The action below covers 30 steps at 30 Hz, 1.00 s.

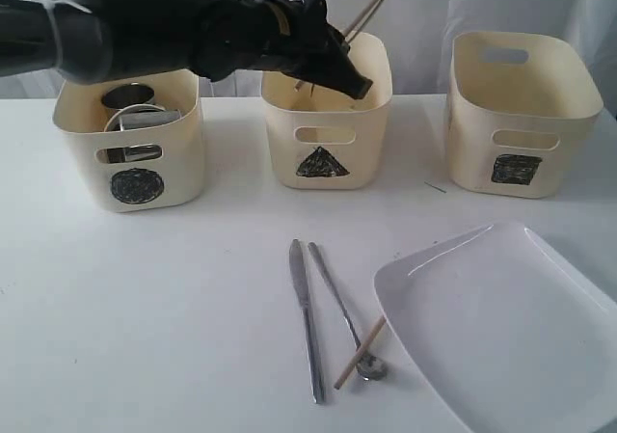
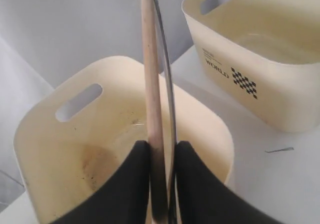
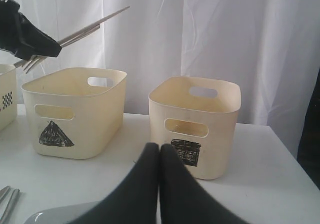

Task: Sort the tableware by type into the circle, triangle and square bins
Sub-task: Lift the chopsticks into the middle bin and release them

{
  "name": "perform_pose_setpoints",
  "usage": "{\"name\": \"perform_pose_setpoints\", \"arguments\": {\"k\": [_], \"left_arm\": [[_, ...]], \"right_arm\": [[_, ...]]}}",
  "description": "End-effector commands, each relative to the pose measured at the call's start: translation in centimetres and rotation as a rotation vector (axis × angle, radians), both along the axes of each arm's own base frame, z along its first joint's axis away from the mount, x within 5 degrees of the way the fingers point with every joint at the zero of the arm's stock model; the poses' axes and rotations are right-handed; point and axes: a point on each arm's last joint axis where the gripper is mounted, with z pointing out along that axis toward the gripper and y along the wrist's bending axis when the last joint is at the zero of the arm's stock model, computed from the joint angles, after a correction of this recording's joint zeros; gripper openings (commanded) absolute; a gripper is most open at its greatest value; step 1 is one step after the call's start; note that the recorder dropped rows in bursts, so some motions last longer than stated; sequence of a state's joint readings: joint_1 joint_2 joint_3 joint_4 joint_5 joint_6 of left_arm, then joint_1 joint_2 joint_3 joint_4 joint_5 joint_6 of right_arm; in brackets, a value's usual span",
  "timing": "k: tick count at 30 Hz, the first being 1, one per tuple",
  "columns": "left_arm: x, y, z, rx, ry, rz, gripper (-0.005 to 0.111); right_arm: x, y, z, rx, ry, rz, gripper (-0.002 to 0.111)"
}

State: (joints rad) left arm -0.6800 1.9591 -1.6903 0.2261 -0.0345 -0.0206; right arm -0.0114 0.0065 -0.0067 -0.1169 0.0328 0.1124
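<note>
My left gripper [image 1: 347, 74] hangs over the triangle bin [image 1: 326, 124], shut on a wooden chopstick [image 2: 150, 74] and a steel fork [image 2: 169, 84] together. The fork's tines [image 3: 31, 63] point down toward the bin, and both handles stick up past the jaws. Steel cups [image 1: 135, 110] sit in the circle bin [image 1: 130, 177]. The square bin [image 1: 516, 115] looks empty. A knife [image 1: 307, 317], a spoon [image 1: 342, 303], another chopstick [image 1: 360, 353] and the white square plate [image 1: 511, 327] lie on the table. My right gripper [image 3: 159, 146] is shut on nothing, raised near the plate [image 3: 55, 216], and is not seen in the exterior view.
A white curtain hangs behind the three bins. The left arm [image 1: 145, 28] stretches above the circle bin. The plate overhangs the front right of the exterior view. A small dark mark [image 1: 436, 187] lies between the triangle and square bins.
</note>
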Motion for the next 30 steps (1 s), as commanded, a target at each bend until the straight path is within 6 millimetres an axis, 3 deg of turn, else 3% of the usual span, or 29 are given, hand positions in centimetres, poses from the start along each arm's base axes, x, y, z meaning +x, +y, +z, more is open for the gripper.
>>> {"name": "perform_pose_setpoints", "arguments": {"k": [1, 6, 13, 22, 30], "left_arm": [[2.0, -0.4, -0.3, -0.034, -0.043, 0.012, 0.000], [4.1, -0.9, -2.4, 0.004, -0.081, 0.009, 0.000], [5.7, -0.7, -4.1, 0.044, -0.074, 0.020, 0.000], [5.8, -0.7, -4.1, 0.037, -0.082, 0.021, 0.035], [5.9, -0.5, -4.1, 0.029, -0.082, 0.026, 0.036]], "right_arm": [[0.0, 0.0, -0.2, -0.006, -0.002, 0.003, 0.000], [0.0, 0.0, -0.2, -0.006, -0.002, 0.003, 0.000], [0.0, 0.0, -0.2, -0.006, -0.002, 0.003, 0.000], [0.0, 0.0, -0.2, -0.006, -0.002, 0.003, 0.000], [0.0, 0.0, -0.2, -0.006, -0.002, 0.003, 0.000]]}}
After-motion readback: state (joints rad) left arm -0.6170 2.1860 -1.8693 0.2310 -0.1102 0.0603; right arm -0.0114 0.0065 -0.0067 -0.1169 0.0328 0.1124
